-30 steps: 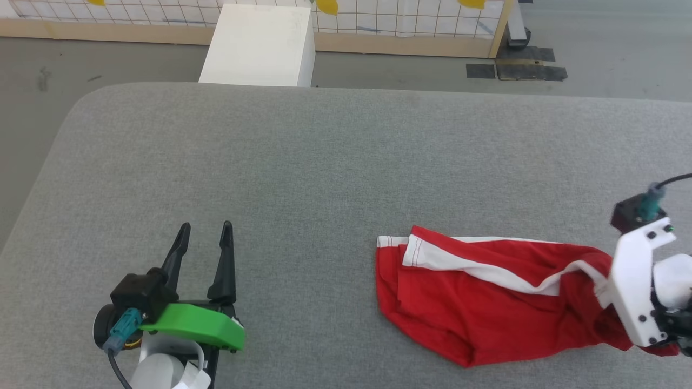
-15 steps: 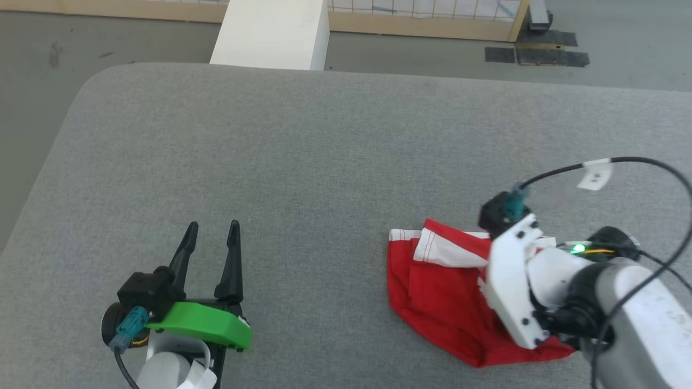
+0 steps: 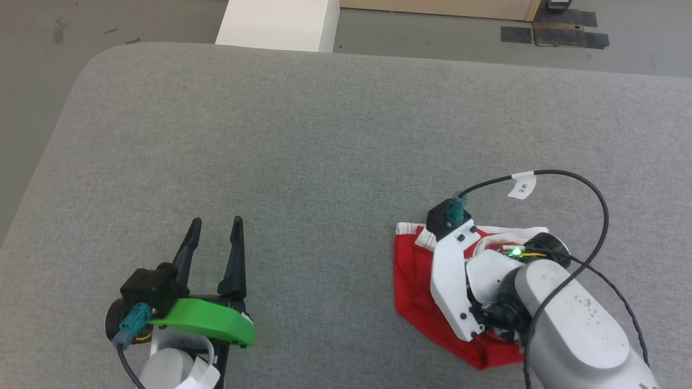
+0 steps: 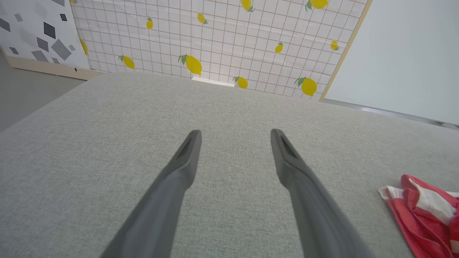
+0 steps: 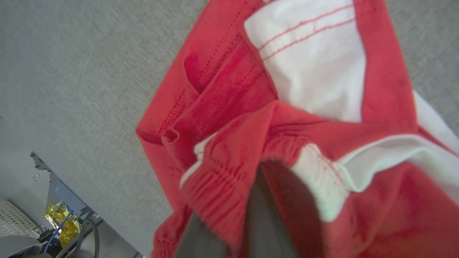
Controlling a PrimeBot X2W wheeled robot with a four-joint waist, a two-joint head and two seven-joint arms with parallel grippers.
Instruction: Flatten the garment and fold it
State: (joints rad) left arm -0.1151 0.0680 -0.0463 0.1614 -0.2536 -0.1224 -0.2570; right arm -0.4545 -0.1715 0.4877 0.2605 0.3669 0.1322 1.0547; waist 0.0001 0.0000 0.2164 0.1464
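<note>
- We see the red shorts (image 3: 412,292) bunched in a heap on the grey padded table (image 3: 324,135), toward its near right part.
- Our right claw (image 5: 256,215) is pressed together on the shorts. In the right wrist view the gathered elastic waistband (image 5: 222,179) wraps over the dark fingers, with red cloth on both sides of them.
- Beyond the waistband in that view, a wide white stripe (image 5: 312,61) with red stitching lies on top of the folds.
- In the head view our right arm (image 3: 573,329) reaches over the heap, and its white bracket (image 3: 451,281) covers the middle of the cloth, so from there we cannot make out the fingers.
- Our left claw (image 3: 216,221) is at the near left of the table, well apart from the shorts, with a green cover (image 3: 205,324) on its wrist.
- Its two fingers stand spread apart, and bare grey table shows between them in the left wrist view.
- Those fingers do not touch the table.
- The left wrist view catches one edge of the shorts, red with white trim, at its lower right.
- A white box (image 3: 278,24) stands just past the table's far edge, and a gridded wall panel printed with lemons (image 4: 215,43) rises behind.
</note>
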